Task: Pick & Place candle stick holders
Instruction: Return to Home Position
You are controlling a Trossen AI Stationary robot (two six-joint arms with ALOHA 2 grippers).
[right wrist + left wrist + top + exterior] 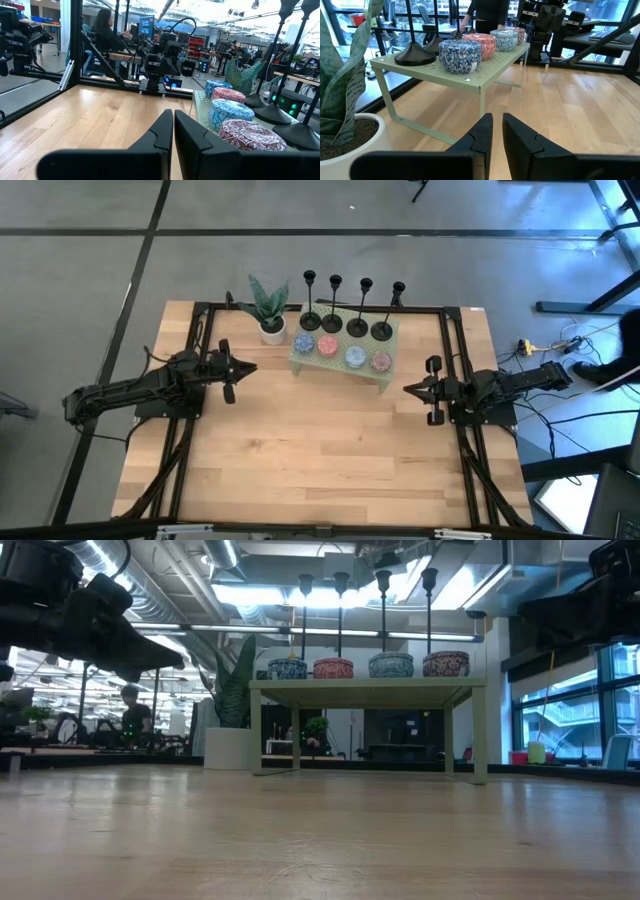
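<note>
Four black candle stick holders stand upright on their disc bases in a row along the far side of a pale green shelf (338,367): the bases show in the high view (311,321) (332,323) (357,328) (382,331). Their stems rise in the low view (340,615). Several bases show in the left wrist view (415,55). My left gripper (250,370) hovers shut to the left of the shelf. My right gripper (408,389) hovers shut to the shelf's right. Both are empty.
Four speckled round tins (328,346) sit along the shelf's near side, in front of the holders. A potted plant (268,310) stands at the shelf's left end. Bare wooden tabletop (330,450) lies between the arms. People show in the room behind.
</note>
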